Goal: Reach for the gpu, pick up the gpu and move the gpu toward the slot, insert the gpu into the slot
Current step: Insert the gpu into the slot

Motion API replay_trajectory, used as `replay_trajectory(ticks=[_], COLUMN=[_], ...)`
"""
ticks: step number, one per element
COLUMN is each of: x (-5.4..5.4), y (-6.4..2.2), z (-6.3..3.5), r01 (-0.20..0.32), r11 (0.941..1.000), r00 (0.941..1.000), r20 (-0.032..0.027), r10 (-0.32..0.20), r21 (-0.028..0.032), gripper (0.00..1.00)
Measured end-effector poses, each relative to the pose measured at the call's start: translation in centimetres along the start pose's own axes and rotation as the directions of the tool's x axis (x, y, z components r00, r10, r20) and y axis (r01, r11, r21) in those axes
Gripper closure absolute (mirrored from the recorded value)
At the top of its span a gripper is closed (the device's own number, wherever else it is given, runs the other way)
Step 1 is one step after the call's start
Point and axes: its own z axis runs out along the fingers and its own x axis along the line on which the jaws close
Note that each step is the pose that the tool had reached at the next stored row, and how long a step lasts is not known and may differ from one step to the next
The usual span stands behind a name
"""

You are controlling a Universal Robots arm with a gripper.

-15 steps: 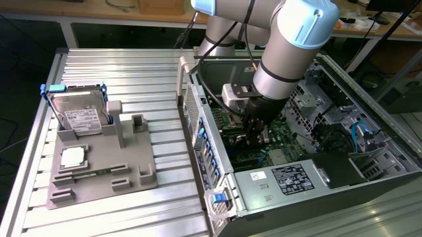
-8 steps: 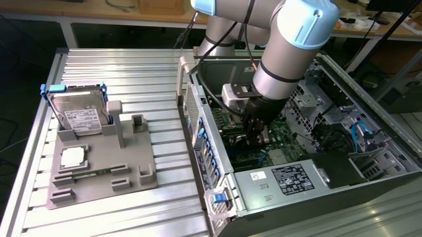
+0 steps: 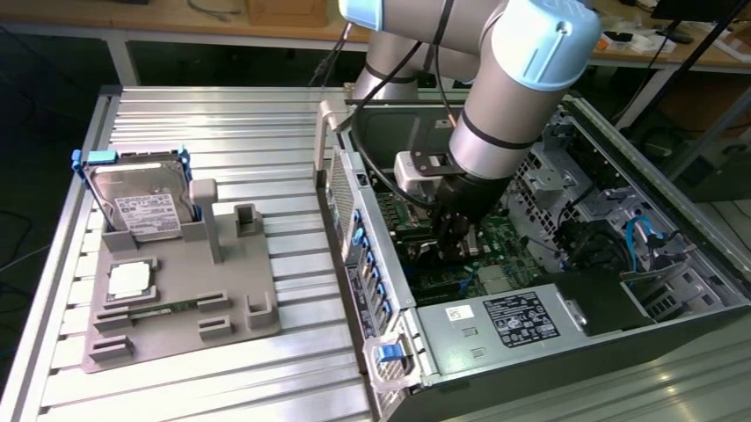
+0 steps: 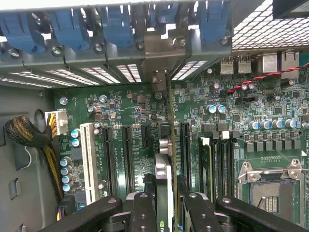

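We're at the insert step imo: hand (image 4: 166, 205) clenched on the gpu (image 4: 164, 159), card edge-on over the mobo inside the case. Next we need it lined up w/ the slot, then straight push down.

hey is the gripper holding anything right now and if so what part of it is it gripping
Yes. The gripper is shut on the gpu, held edge-on between its fingers by the card's upper edge, above the motherboard.

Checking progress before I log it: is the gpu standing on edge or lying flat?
On edge: the gpu stands upright over the motherboard, gripped by the claw.
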Motion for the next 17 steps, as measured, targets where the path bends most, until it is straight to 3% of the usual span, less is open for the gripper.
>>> replay_trajectory(ticks=[17], x=[0.01], y=[0.00], z=[0.82], r01=[0.000], r11=[1.0000], r00=[1.0000], r20=[-0.0001], r10=[0.000], r21=[-0.0001], gripper=[0.73])
